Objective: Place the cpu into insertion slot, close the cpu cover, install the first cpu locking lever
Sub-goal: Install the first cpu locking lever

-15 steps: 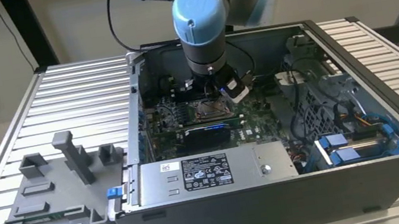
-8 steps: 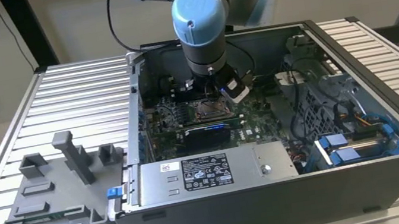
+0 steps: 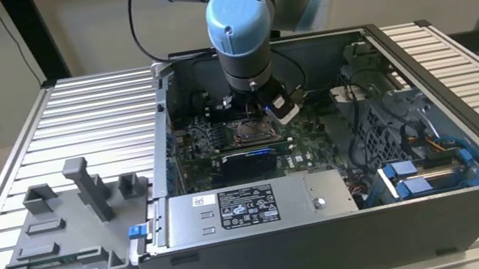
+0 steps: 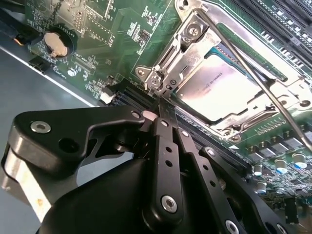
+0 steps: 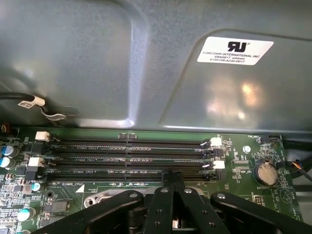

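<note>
White printed sticker (image 5: pixel 235 50) on case wall (image 5: pixel 97 58), printed label (image 3: pixel 246 207) on grey box (image 3: pixel 319 200)

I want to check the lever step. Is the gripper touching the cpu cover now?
Cannot tell. In the second wrist view the gripper, fingers shut, ends right at the edge of the cpu cover, which lies over the cpu, but neither contact nor gap shows plainly.

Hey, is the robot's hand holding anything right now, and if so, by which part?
Nothing is held. In the second wrist view the hand is shut with nothing between its fingers, its tips beside the edge of the cpu cover, which lies over the cpu.
</note>
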Robot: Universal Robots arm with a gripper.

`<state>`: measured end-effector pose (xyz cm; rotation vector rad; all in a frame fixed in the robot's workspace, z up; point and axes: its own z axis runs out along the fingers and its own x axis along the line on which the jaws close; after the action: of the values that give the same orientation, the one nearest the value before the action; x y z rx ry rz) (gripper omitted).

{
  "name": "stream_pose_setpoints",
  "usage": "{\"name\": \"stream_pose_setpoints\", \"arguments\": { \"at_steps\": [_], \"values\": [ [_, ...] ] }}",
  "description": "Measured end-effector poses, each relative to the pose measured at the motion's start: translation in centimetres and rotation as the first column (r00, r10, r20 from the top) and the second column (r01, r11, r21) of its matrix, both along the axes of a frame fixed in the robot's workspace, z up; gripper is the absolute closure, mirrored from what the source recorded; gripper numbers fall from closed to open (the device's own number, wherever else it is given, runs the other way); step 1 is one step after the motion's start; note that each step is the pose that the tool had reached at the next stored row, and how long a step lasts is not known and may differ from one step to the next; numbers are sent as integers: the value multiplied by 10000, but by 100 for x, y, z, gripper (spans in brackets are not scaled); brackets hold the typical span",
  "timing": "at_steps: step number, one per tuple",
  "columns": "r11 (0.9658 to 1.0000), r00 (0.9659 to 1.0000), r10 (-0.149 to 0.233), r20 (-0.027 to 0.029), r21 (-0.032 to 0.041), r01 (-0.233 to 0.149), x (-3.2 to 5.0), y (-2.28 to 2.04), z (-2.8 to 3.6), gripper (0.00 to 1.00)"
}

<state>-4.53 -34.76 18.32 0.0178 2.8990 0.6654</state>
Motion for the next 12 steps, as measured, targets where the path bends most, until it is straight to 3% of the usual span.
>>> {"name": "stream_pose_setpoints", "arguments": {
  "at_steps": [4, 10, 12],
  "values": [
    [10000, 10000, 0, 79, 19, 0, 0, 0, -15, 100],
    [9999, 9998, -2, 187, 102, 0, 8, 1, -19, 100],
    [9999, 9998, -2, 197, 116, -1, 9, 2, -18, 100]
  ]
}}
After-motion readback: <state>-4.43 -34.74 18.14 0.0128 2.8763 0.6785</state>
